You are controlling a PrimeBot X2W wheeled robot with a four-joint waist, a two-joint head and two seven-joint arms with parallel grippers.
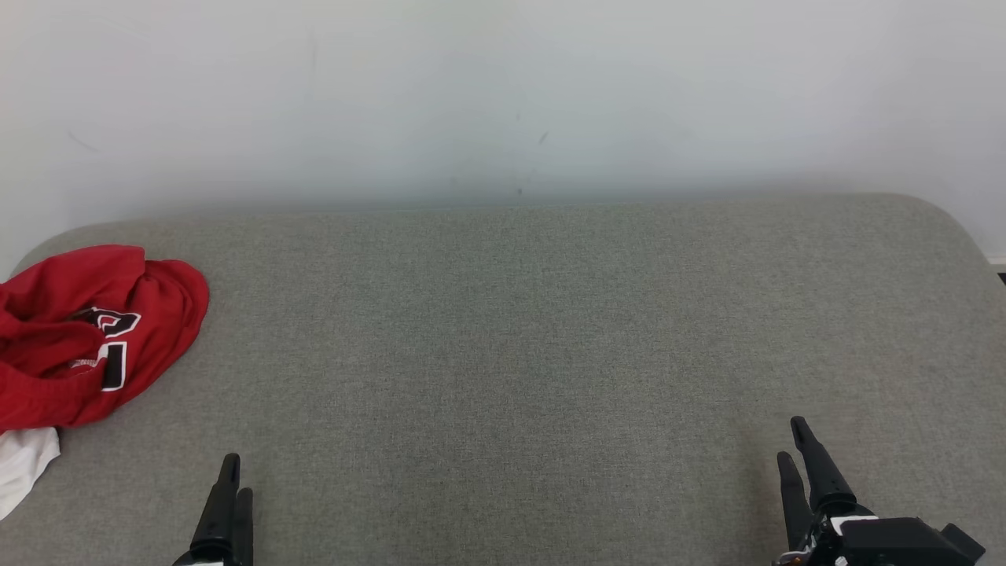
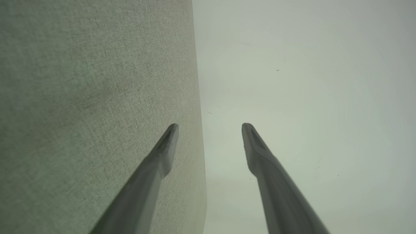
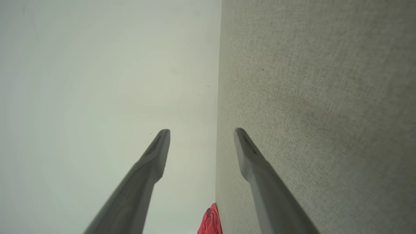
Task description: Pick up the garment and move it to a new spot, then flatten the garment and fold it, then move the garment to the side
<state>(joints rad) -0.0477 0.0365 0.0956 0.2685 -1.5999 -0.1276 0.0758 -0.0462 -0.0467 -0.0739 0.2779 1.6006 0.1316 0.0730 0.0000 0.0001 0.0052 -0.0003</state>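
1. A grey fabric pad (image 1: 550,354) stands against a pale wall (image 1: 503,94)
2. The red garment (image 1: 86,330) lies crumpled at the pad's left end, with a black-and-white print showing
3. A white cloth (image 1: 23,464) touches its near edge
4. The left gripper (image 1: 237,476) hovers by the front edge, apart from the garment, with its fingers spread and empty
5. The right gripper (image 1: 791,440) hangs well away at the right, its fingers likewise parted and holding nothing

The garment (image 1: 94,330) lies at the tabletop's (image 1: 503,354) left edge; a wall (image 1: 503,94) stands behind. The left gripper (image 1: 236,478) sits front-left, the right gripper (image 1: 791,442) front-right.
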